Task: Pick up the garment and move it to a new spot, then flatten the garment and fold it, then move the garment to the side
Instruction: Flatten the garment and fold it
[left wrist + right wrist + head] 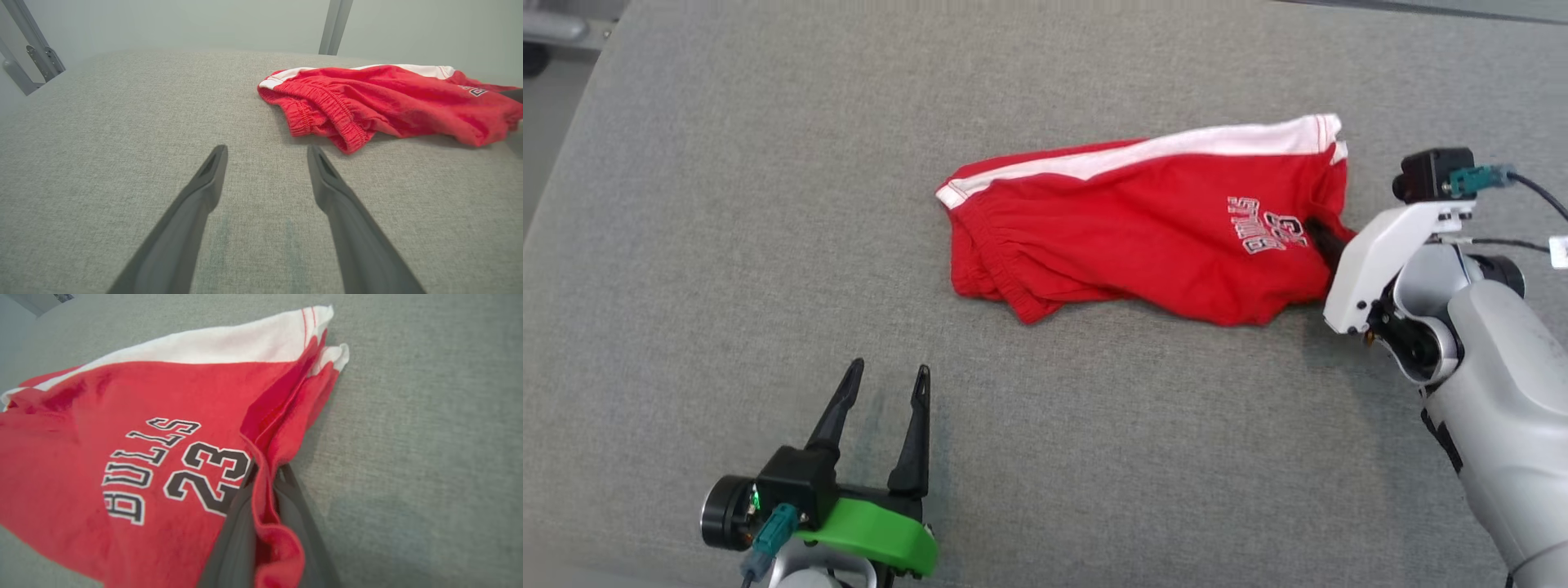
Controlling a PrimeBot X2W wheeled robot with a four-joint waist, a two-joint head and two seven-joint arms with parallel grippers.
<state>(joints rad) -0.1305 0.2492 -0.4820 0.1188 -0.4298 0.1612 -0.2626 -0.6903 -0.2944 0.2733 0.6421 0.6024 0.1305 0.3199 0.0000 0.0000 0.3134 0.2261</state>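
Pinching a fold of the red Bulls shorts (1143, 229) at one leg hem, the right gripper (265, 473) is clamped tight, apparently tugging the hem straight. The left gripper (889, 382) stands spread wide and empty, the shorts lying ahead of its tips, off to their right.

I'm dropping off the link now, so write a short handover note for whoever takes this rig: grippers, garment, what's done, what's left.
Right gripper: shut on a bunched edge of the red shorts, beside the printed 23.
Left gripper: open, holding nothing, over the grey surface, apart from the shorts.
Shorts: rumpled, lying on the surface, not lifted.
Done: shorts folded in half lengthwise, leg on leg, and the hem grasped.
Left to do: flatten, finish folding, move to the side.
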